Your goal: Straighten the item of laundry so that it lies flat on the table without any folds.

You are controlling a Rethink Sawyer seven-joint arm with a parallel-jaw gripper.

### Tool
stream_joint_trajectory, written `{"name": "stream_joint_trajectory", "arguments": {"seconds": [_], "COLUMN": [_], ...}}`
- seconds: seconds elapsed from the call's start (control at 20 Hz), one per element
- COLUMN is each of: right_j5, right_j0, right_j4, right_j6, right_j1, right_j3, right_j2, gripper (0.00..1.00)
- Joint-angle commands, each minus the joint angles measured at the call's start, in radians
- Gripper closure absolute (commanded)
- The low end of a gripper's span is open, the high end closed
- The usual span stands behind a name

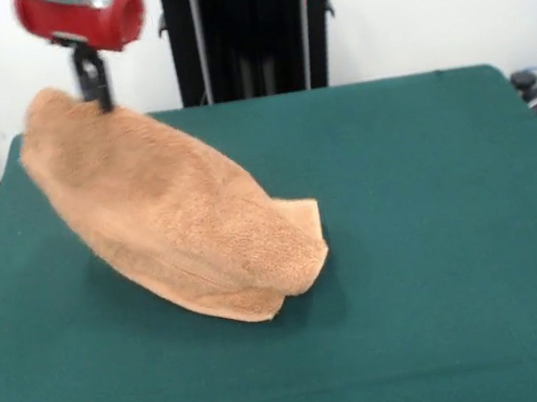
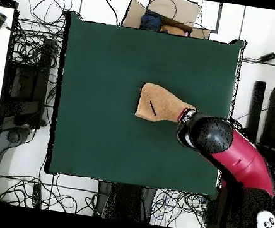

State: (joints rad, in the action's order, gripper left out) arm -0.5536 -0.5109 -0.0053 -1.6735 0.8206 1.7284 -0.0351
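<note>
Towel lifted by one corner, not yet flat.
The gripper (image 1: 104, 102) seems to pinch the towel (image 1: 175, 220) edge; next, drag it outward over the table (image 1: 436, 237).

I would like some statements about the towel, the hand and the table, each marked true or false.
1. The hand holds one end of the towel up above the table. True.
2. The towel lies fully flat. False: one end is lifted and the low end is folded over.
3. The low end of the towel touches the table. True.
4. The table top is red. False: it is dark green.
5. A second towel lies on the table. False: there is only one.
</note>
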Motion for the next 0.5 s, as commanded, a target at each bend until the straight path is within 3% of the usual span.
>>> {"name": "stream_joint_trajectory", "arguments": {"seconds": [0.05, 0.25, 0.5], "right_j5": [0.521, 0.533, 0.533], "right_j0": [-0.194, -0.246, -0.222], "right_j4": [-0.276, -0.384, -0.458], "right_j6": [0.194, 0.121, 0.04], "right_j1": [0.043, -0.056, -0.089], "right_j3": [0.099, 0.051, 0.008], "right_j2": [0.333, 0.389, 0.376], "gripper": [1.0, 1.0, 1.0]}}
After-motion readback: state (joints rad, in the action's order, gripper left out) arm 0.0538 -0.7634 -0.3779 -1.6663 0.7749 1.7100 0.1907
